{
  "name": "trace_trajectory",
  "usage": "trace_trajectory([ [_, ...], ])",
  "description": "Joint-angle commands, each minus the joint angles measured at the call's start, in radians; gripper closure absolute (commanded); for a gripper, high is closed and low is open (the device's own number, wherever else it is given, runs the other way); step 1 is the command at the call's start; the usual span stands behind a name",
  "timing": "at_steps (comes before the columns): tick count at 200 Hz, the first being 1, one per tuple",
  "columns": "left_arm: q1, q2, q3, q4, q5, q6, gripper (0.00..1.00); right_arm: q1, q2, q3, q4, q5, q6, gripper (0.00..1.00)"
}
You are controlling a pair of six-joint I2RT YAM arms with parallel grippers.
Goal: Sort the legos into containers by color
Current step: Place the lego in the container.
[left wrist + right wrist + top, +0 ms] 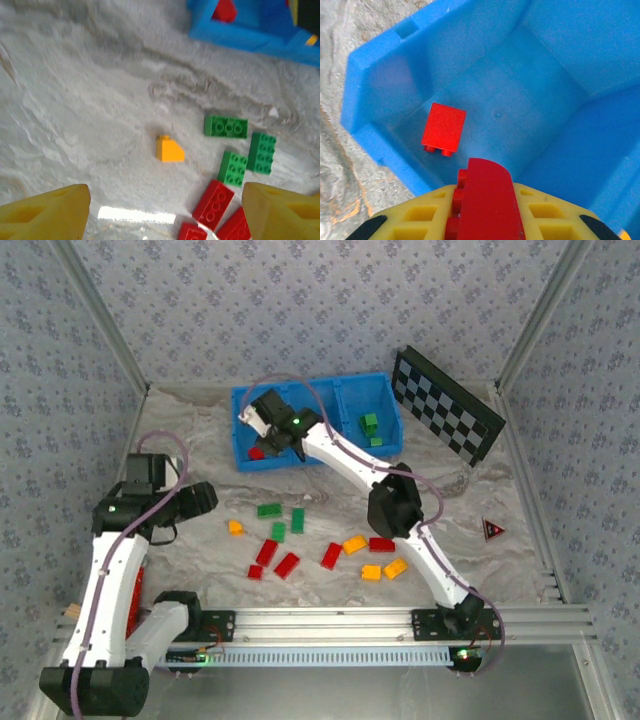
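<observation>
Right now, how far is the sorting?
Done: one red brick lies in the tray's left compartment, green bricks in the right one. In hand: the right gripper holds a second red brick over the left compartment. Left: loose bricks, red, green and orange, on the table; the open left gripper hovers above them.

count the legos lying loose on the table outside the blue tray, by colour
red legos: 5
green legos: 3
orange-yellow legos: 4
total: 12
</observation>
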Motion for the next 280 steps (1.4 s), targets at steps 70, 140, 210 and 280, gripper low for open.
trace_trajectory([
  [70, -0.118, 0.047, -0.169, 0.081, 0.024, -0.190, 0.20, 0.009, 0.148, 0.075, 0.064, 0.074, -0.095, 0.68],
  [140, -0.149, 0.152, -0.230, 0.189, 0.022, -0.255, 0.19, 0.014, 0.143, 0.128, 0.070, 0.048, -0.096, 0.53],
  [210, -0.261, 0.287, -0.269, 0.308, -0.061, -0.327, 0.21, 0.020, 0.034, 0.129, 0.053, 0.042, -0.102, 0.53],
  [280, -0.292, 0.463, -0.255, 0.411, -0.099, -0.324, 0.27, 0.017, -0.189, 0.020, 0.013, 0.096, 0.019, 0.53],
])
